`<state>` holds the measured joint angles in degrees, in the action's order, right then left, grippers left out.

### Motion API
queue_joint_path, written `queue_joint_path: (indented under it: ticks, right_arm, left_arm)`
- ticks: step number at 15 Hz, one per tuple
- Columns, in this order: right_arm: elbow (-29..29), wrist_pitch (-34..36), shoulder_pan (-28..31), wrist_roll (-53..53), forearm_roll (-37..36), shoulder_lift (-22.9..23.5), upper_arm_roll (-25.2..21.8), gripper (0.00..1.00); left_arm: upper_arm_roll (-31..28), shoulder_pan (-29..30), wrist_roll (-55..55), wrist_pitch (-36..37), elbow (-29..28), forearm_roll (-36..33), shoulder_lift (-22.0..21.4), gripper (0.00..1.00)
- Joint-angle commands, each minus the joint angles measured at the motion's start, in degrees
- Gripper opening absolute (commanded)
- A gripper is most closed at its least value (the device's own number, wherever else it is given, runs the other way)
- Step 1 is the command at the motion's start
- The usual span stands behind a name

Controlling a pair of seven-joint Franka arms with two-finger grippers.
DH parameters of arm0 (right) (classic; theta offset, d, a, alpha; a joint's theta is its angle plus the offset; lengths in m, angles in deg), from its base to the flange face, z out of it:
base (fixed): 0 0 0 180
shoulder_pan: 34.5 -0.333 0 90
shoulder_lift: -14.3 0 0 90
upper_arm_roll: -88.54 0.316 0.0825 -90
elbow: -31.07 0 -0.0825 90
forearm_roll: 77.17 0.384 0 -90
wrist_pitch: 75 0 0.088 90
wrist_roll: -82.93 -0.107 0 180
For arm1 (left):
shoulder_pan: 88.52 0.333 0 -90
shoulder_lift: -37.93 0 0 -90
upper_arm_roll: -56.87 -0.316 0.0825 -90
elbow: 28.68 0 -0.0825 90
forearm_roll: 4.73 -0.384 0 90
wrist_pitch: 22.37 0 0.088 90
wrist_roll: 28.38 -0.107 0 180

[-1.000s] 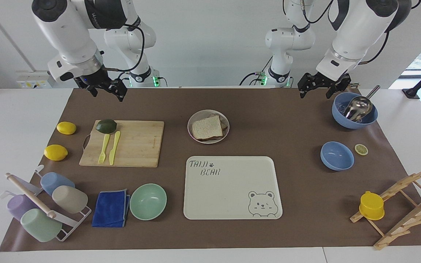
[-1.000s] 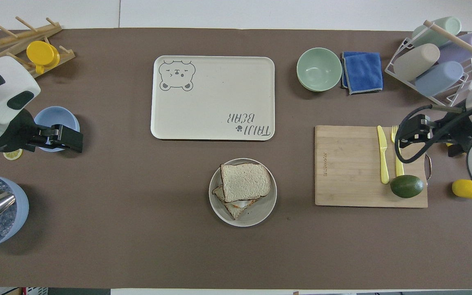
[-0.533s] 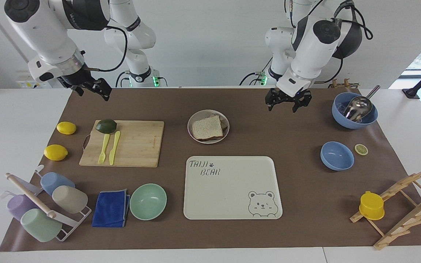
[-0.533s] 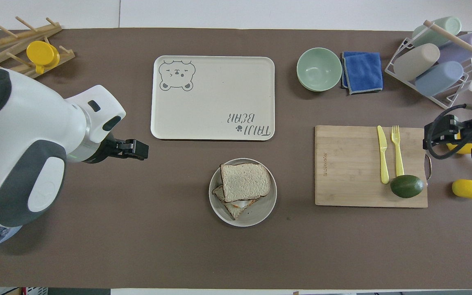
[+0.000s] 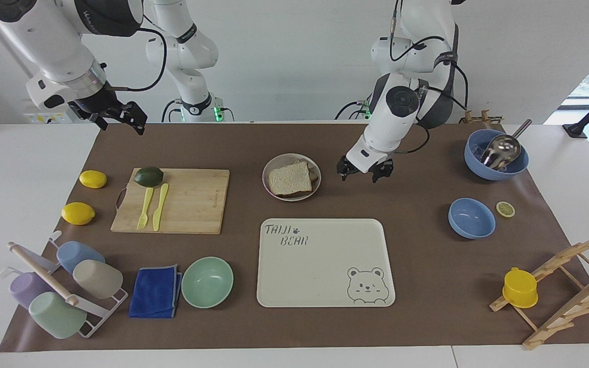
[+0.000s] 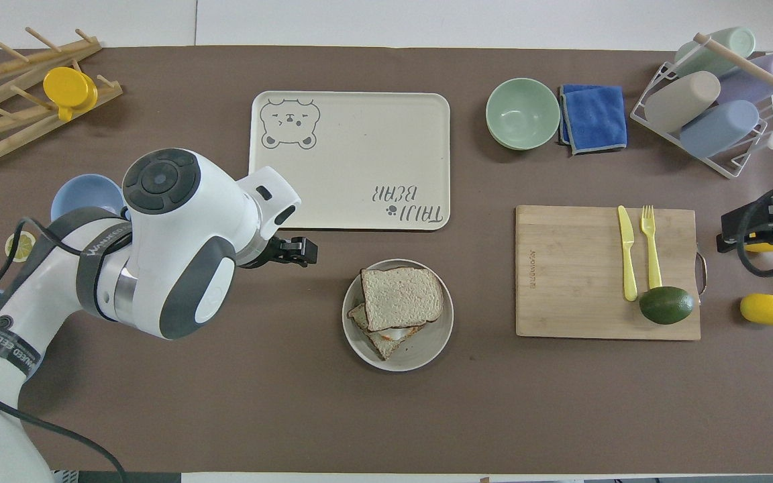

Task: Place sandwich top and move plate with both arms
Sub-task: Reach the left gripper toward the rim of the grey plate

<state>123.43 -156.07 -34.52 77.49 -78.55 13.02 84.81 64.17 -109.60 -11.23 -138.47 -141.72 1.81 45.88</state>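
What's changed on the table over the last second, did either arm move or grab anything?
The left gripper swept from near the small blue bowl toward the plate and now hangs open just beside it. The right gripper drew outward, away from the cutting board. Nothing was grasped. The sandwich top and plate stayed put.

Bright, even light from above, soft short shadows on the brown mat (image 5: 427, 266), everything sharp, window glare at one edge.

3 bowls (image 5: 471, 218), 2 lemons (image 5: 78, 213), 5 cups (image 5: 97, 278), 1 plate (image 5: 291, 177), 1 tray (image 5: 325, 263)
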Motion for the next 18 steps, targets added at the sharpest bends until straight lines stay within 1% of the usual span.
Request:
queue_joint_path:
  ticks: [1, 3, 5, 7, 8, 10, 12, 13, 15, 16, 18]
  right_arm:
    - [0.01, -1.28, -2.35, 2.02, -1.07, -0.22, -3.21, 1.00]
    - [-0.51, -0.84, -2.26, 2.54, -0.99, 0.66, -3.73, 1.00]
    - [-0.52, -0.75, -2.35, 2.81, -1.07, 0.66, -3.65, 1.00]
    - [-0.26, -0.66, -1.74, 3.51, -0.46, 0.66, -3.65, 1.00]
    - [0.09, -0.57, -1.21, 5.16, -0.20, 0.31, -3.65, 1.00]
    - [0.01, 1.18, -1.03, 6.41, -0.19, 0.13, -3.82, 1.00]
    - [-0.43, -0.13, -0.94, 6.76, -0.02, 0.31, -6.18, 1.00]
    - [-0.34, -0.83, -1.03, 7.89, 0.24, 0.22, -6.72, 1.00]
    - [-0.34, -1.27, -1.21, 9.66, 0.24, 0.31, -6.73, 1.00]
    - [-0.34, -1.97, -1.47, 8.97, 1.03, 0.40, -6.73, 1.00]
    - [-0.34, -4.87, -1.38, 7.56, 2.44, 0.66, -6.73, 1.00]
  left_arm:
    - [-0.71, -2.39, -0.01, -3.16, -2.08, 0.84, 0.75, 1.00]
    - [-0.71, -3.61, -0.01, -4.66, -4.27, 3.20, 0.32, 1.00]
    - [-0.71, -4.58, -0.19, -5.45, -6.56, 3.39, -0.47, 1.00]
    - [-0.71, -5.03, -0.19, -5.11, -7.10, 3.39, -0.91, 1.00]
    - [-0.79, -6.16, -0.02, -5.02, -7.19, 3.39, -1.00, 1.00]
    - [-0.79, -7.05, 0.77, -4.93, -7.28, 3.39, -1.27, 1.00]
    - [-0.79, -7.92, 0.69, -5.45, -8.06, 3.48, -1.53, 1.00]
    - [-0.71, -7.93, 0.69, -5.80, -9.37, 3.48, -2.05, 1.00]
    - [-0.71, -7.93, 0.95, -10.00, -12.88, 4.79, -3.19, 0.99]
    - [-0.71, -8.01, 1.13, -12.64, -14.90, 7.06, -3.64, 0.99]
    - [-0.71, -8.19, 3.57, -15.99, -16.50, 10.32, -3.99, 0.95]
